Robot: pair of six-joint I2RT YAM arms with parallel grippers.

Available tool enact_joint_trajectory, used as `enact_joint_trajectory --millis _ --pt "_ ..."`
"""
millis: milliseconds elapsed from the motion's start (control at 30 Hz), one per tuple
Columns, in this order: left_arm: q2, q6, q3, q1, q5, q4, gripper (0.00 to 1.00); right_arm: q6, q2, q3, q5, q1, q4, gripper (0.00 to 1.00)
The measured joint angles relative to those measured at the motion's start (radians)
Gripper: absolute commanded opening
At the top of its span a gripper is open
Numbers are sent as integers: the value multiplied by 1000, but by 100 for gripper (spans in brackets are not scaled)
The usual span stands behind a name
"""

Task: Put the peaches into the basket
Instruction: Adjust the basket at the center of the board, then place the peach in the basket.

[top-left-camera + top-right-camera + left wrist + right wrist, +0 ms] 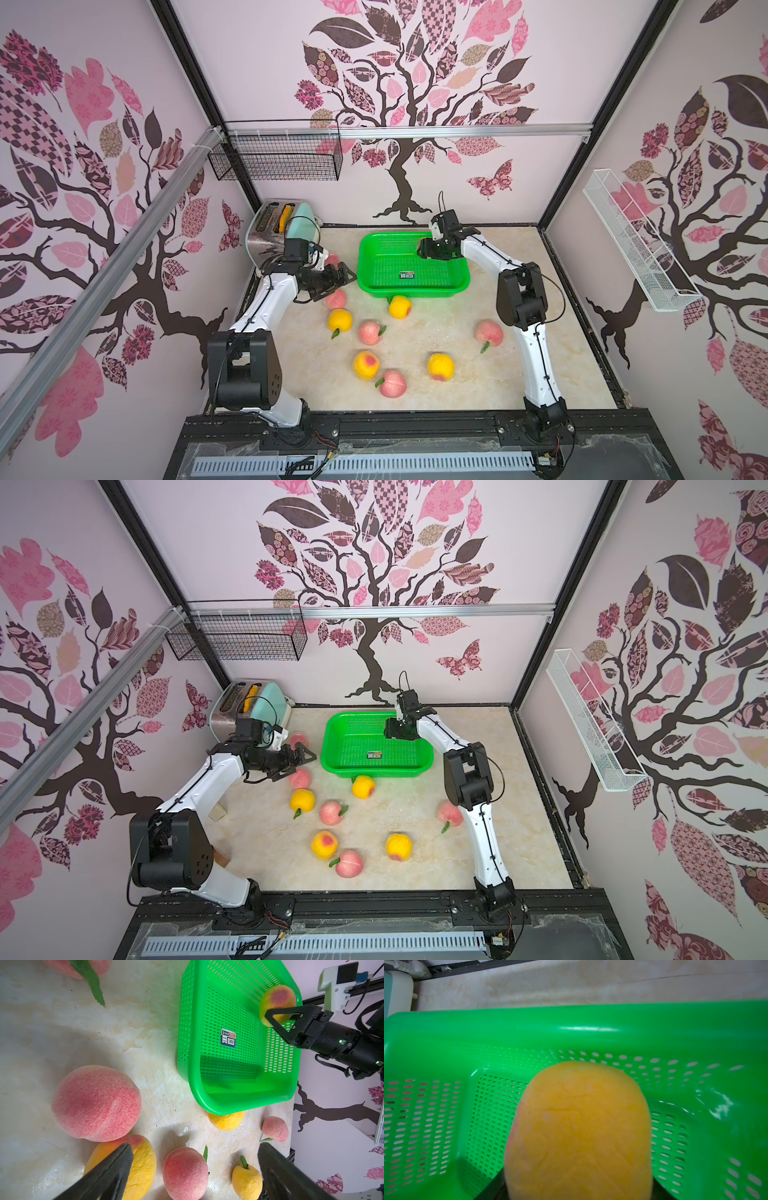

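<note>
Marbled beige surface, enclosed by walls with tree decals, carries the basket (415, 292) towards its far edge. The basket floor holds only a label (407, 274); no fruit rests in it.

Gripper states:
- The right gripper (428, 249) pinches a yellow-orange peach (577, 1126) across its middle, over the basket interior near a far corner.
- The left gripper (337, 283) is spread wide and empty, above a pink peach (336, 299) near the basket's left wall.

Nine other peaches lie loose on the surface, most in front of the basket.

Handling, as judged: each fruit is probably light and slightly yielding. The fuzzy or crackled skin should give good friction. The round form will roll if nudged. Take hold across the widest part, jaws on opposite flanks, clear of the leaf. Moderate squeeze should suffice.
</note>
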Motion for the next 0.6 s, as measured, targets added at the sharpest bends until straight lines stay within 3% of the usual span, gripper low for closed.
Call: enact_joint_trajectory --millis 200,600 --pt "-2 -4 0 3 -17 -2 98 2 -1 -25 36 -7 18 87" --pt "-3 -6 0 6 -68 -12 98 0 -92 -154 35 -9 31 89"
